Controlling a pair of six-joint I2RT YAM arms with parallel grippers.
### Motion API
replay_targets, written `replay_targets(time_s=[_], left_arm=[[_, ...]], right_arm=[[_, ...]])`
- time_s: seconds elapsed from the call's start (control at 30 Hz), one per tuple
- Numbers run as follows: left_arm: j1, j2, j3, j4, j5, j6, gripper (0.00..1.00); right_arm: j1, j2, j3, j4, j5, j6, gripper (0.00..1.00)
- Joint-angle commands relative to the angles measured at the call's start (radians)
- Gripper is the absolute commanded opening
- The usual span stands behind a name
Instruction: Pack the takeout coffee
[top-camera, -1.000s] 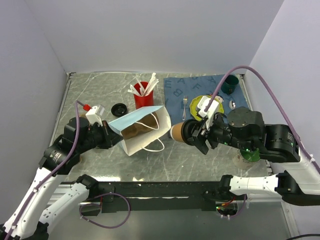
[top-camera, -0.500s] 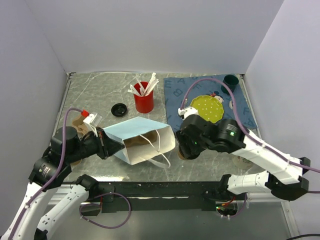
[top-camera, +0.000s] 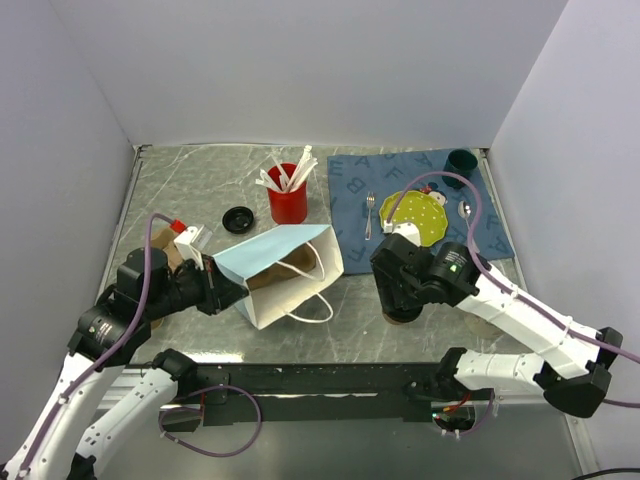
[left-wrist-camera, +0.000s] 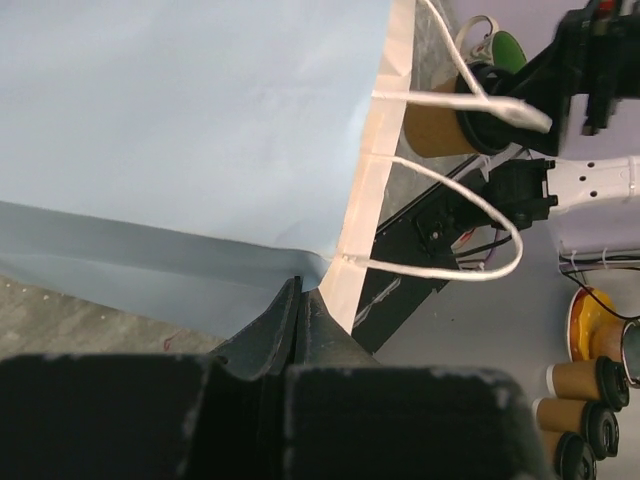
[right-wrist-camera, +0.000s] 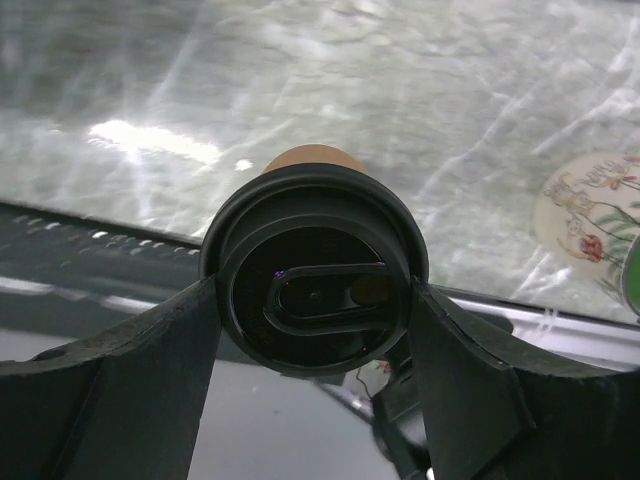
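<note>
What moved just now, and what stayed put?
The right end effector, still shut on the takeout coffee, carried it away from the mouth of the paper bag, rightward and toward the near edge of the table. The left end effector kept pinching the bag, which only wobbled. Red cup and yellow plate stayed.

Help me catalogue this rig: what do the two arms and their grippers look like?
The left arm and right arm have white shells between black joints, each trailing a purple cable. The left gripper and right gripper are black. A green light glows on the right arm.
</note>
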Motion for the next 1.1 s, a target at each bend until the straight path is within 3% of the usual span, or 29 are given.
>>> replay_targets(time_s=[0.0, 0.4, 0.5, 1.07], left_arm=[[0.000, 0.007, -0.019, 0.100, 0.044, -0.004, 0.01], [0.000, 0.057, -0.022, 0.132, 0.061, -0.016, 0.01], [0.000, 0.063, -0.016, 0.128, 0.057, -0.013, 0.01], [0.000, 0.063, 0.006, 0.092, 0.068, 0.025, 0.01]], right_arm=[[-0.072, -0.028, -0.084, 0.080, 0.020, -0.064, 0.31], [-0.119, -0.028, -0.322, 0.316, -0.067, -0.044, 0.50], [-0.119, -0.031, -0.338, 0.316, -0.067, -0.037, 0.63], [-0.118, -0.062, -0.348, 0.296, -0.043, -0.015, 0.84]])
